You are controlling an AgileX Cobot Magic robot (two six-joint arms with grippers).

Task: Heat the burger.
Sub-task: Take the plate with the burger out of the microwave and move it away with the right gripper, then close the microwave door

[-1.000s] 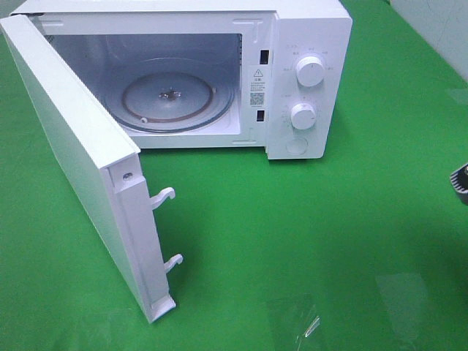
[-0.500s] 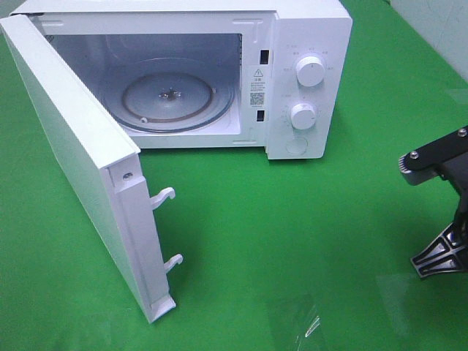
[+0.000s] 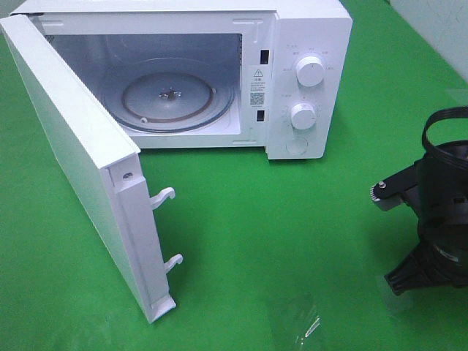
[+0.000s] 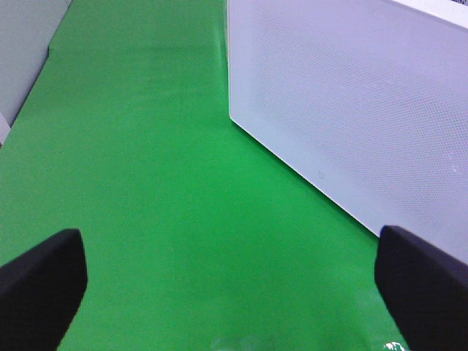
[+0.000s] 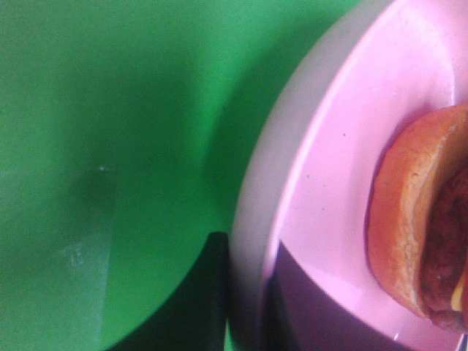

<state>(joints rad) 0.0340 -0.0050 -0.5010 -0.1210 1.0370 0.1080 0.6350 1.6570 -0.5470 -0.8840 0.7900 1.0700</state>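
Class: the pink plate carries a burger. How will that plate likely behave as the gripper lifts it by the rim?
The plate looks rigid and glossy, so it probably won't bend but might slip in a rim pinch. The burger sits loose on it, away from the rim, so tilting could make it slide. Held at one edge, the load may droop.

Lab bench: green mat [image 3: 307,241], microwave [image 3: 307,44].

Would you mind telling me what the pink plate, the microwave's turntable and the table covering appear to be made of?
Pink plate: probably smooth plastic or melamine, with a soft sheen and an even colour.
Turntable: clear glass, since the ring and hub beneath show through it.
Table covering: matte green cloth or felt, apparently, with no glare and faint creases.
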